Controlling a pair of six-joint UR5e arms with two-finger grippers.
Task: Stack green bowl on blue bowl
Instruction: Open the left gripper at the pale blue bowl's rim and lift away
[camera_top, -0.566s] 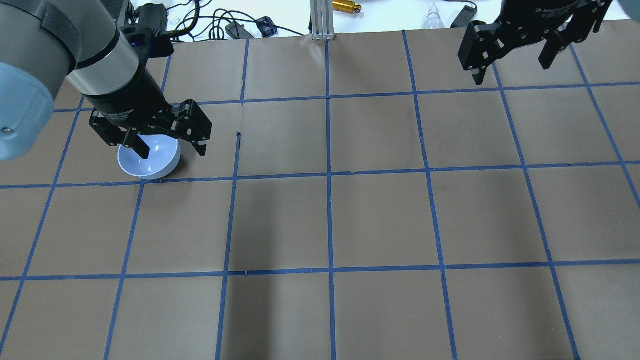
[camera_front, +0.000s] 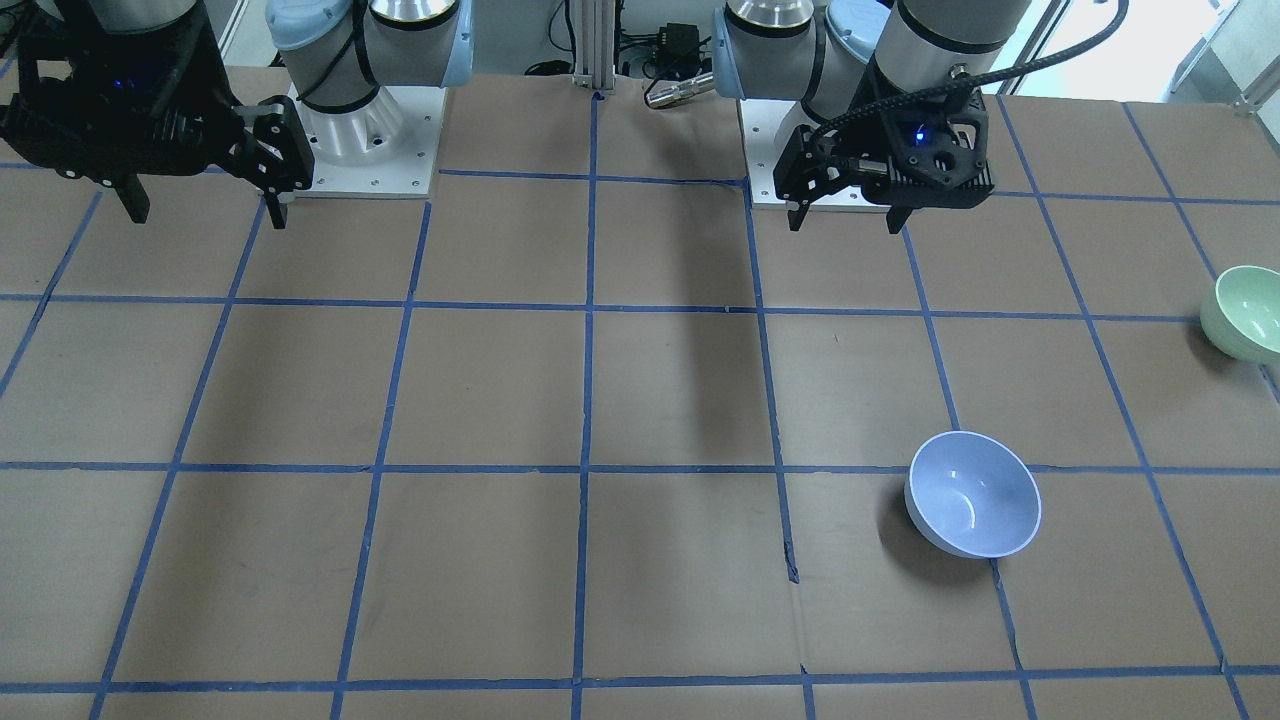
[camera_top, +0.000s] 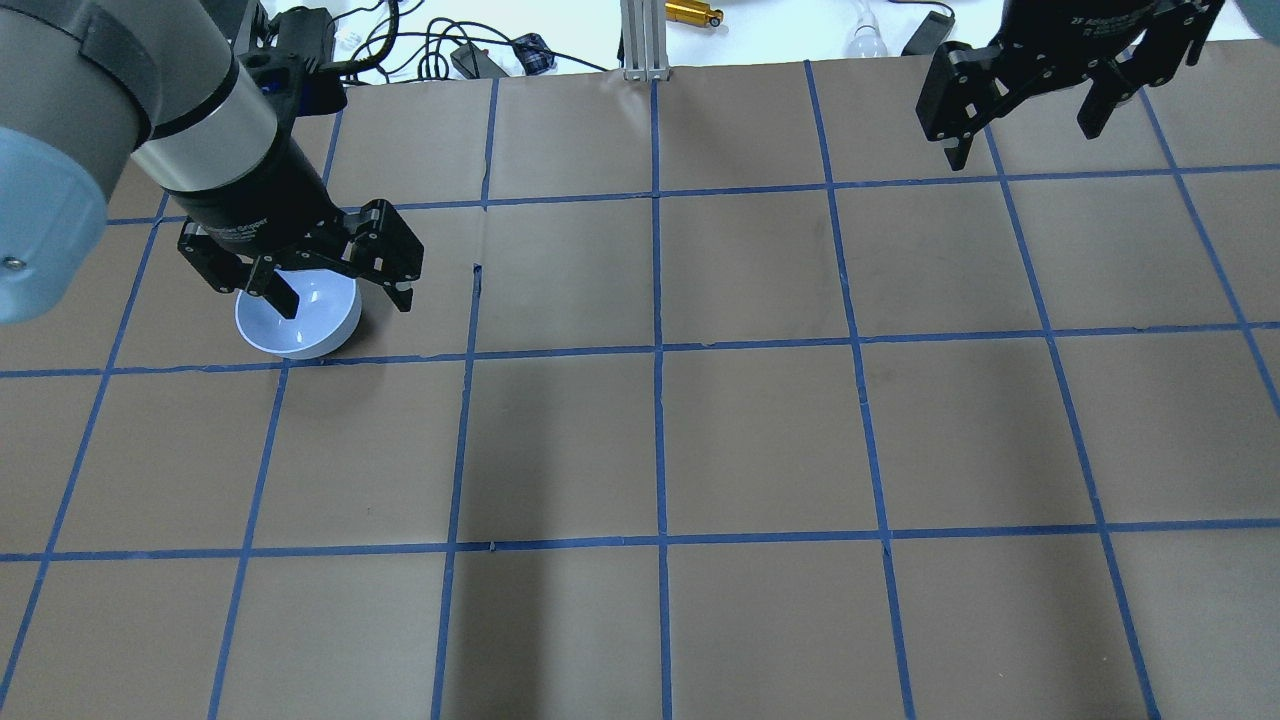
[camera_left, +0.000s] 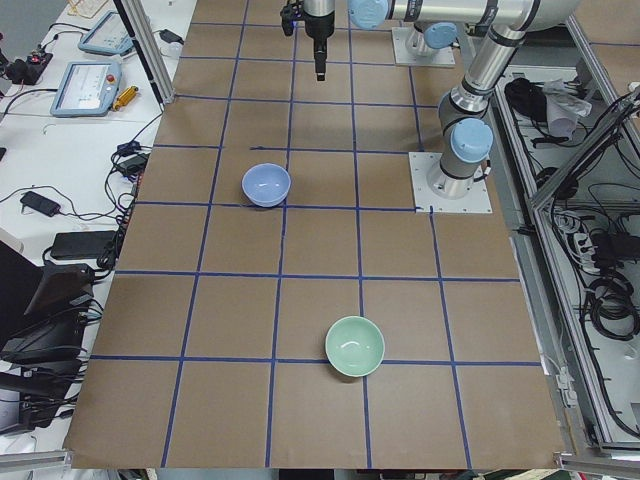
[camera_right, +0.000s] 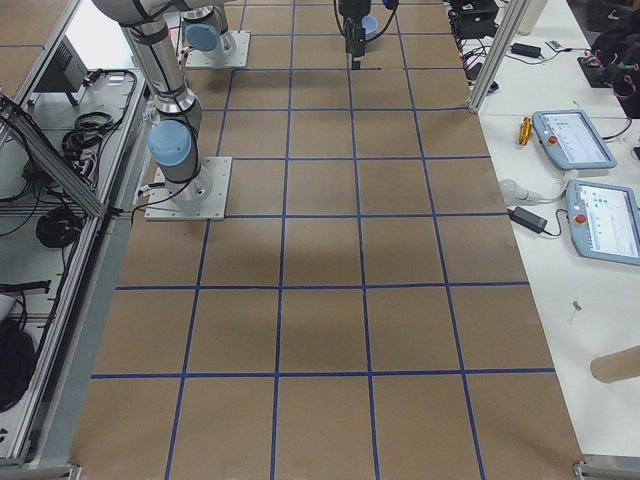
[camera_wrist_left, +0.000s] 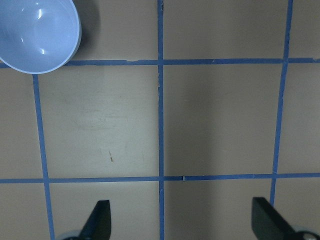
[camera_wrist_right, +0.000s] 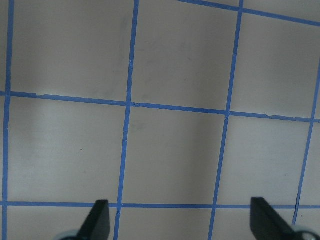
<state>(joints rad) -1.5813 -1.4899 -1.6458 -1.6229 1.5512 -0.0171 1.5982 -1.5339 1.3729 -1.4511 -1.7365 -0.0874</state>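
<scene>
The blue bowl stands upright and empty on the brown table; it also shows in the overhead view, the exterior left view and the top left corner of the left wrist view. The green bowl stands upright, apart from it, at the table's left end, cut by the frame edge; it shows whole in the exterior left view. My left gripper is open and empty, high above the table, off to the side of the blue bowl. My right gripper is open and empty, far from both bowls.
Blue tape lines grid the brown table. The arm bases stand on plates along the robot's side. Cables, teach pendants and small gear lie on the white bench past the far edge.
</scene>
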